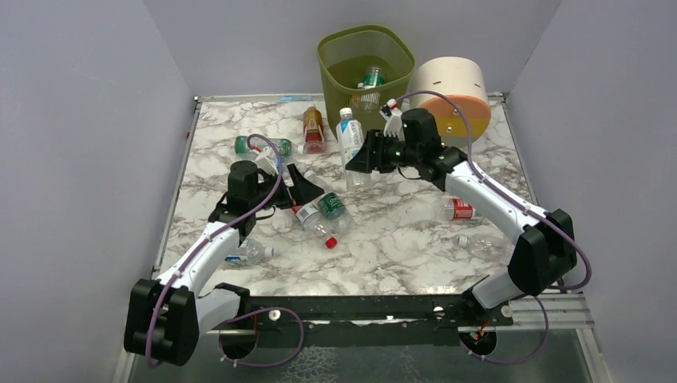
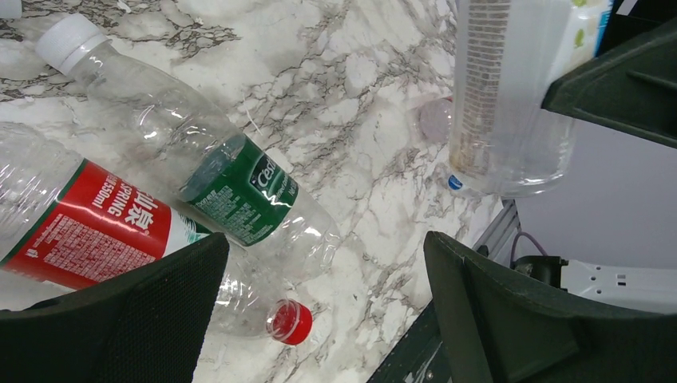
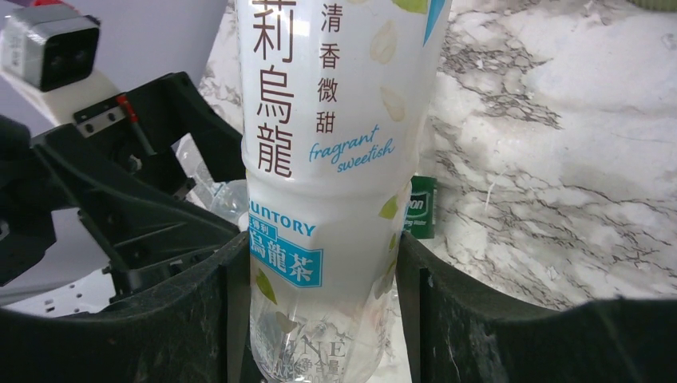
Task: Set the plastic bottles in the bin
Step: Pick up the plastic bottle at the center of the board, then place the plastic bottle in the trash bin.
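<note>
My right gripper is shut on the lower part of a white-labelled bottle with blue print, held upright with its white cap toward the bin. The olive mesh bin stands at the back with a bottle inside. My left gripper hangs open above a green-labelled bottle and a red-labelled bottle with a red cap, both lying on the marble. Its fingers touch neither. More bottles lie around: an amber one, a green one, a red-labelled one.
A cream drum with an orange face lies right of the bin, just behind my right wrist. A clear bottle lies under my left forearm and another near my right elbow. Grey walls close in the table on three sides.
</note>
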Robot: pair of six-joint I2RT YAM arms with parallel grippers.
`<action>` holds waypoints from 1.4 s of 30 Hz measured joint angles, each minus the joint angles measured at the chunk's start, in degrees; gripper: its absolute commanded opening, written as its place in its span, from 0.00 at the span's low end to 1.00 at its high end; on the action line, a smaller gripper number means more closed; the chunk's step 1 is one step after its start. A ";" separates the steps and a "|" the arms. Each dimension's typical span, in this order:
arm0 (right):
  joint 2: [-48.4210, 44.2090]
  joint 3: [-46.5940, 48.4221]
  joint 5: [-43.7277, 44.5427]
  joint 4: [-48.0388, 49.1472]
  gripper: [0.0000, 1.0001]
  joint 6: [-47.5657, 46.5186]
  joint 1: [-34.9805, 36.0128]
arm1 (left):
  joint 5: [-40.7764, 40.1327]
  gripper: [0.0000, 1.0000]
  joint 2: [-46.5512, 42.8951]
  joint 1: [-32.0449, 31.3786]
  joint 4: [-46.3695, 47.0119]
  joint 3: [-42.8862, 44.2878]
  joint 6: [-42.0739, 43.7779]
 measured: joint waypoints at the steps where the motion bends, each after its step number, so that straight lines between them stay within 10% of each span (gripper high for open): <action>1: -0.35 0.00 -0.57 0.28 0.55 -0.13 0.07 | 0.02 0.99 -0.02 0.00 0.00 0.00 -0.09; 19: -3.28 14.10 -0.09 0.22 0.56 -3.13 0.31 | 0.24 0.99 0.98 0.00 -0.02 2.23 -0.26; 42: 22.36 46.53 9.51 3.41 0.56 -3.48 -10.19 | 0.37 0.99 -2.58 0.00 -0.70 4.79 -0.55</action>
